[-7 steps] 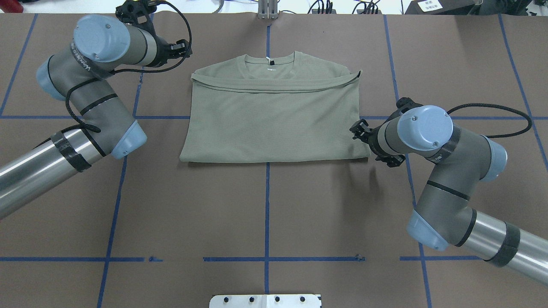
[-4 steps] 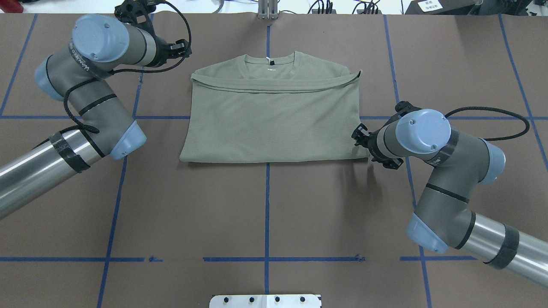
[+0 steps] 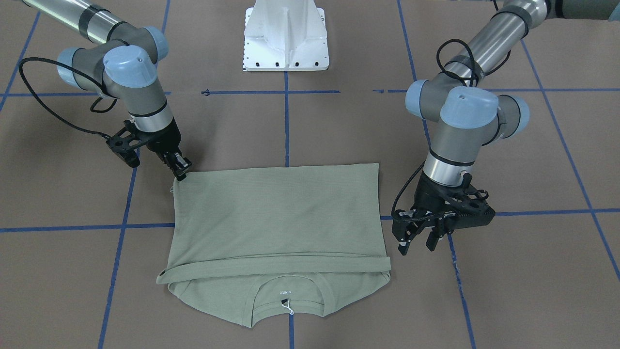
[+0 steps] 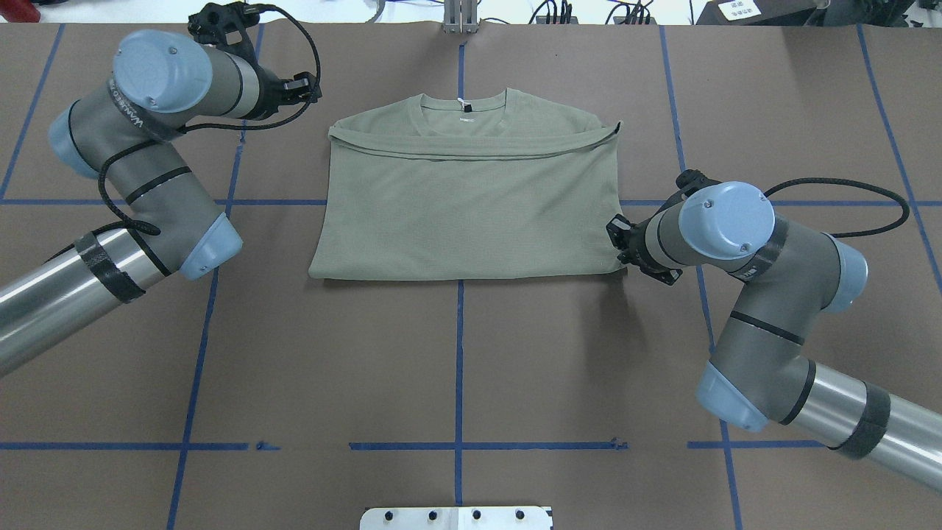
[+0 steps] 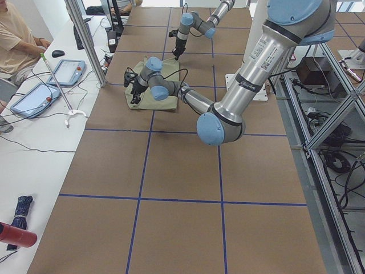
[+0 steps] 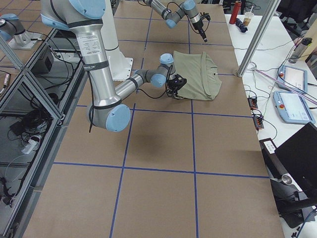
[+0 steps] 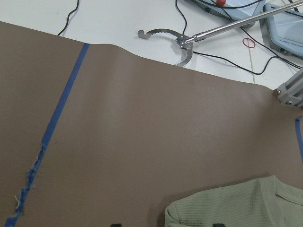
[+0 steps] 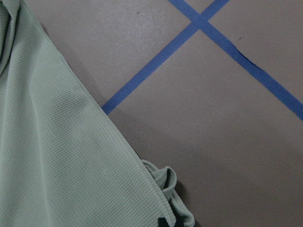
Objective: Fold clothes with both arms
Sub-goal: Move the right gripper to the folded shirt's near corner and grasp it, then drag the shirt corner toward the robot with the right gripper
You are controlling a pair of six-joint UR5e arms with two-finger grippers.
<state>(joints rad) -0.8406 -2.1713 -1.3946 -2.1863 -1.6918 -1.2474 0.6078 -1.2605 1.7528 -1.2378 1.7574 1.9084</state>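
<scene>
Right gripper (image 3: pixel 180 173): fingers pinched shut on the shirt (image 3: pixel 276 213) at its upper-left corner in the front-facing view, fabric bunched at the tips. Left gripper (image 3: pixel 416 245): fingers (image 3: pixel 430 241) spread, off the cloth, just beside its frame-right edge. Shirt lies folded flat on the table (image 3: pixel 310 131), lower centre, collar toward the bottom edge.

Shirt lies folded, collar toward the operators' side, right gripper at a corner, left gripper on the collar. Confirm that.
One point is wrong: the left gripper is not on the collar. The exterior front-facing view shows it open beside the shirt's side edge, clear of the fabric. The rest stands: shirt folded, collar toward the operators' side, right gripper at a corner.
</scene>
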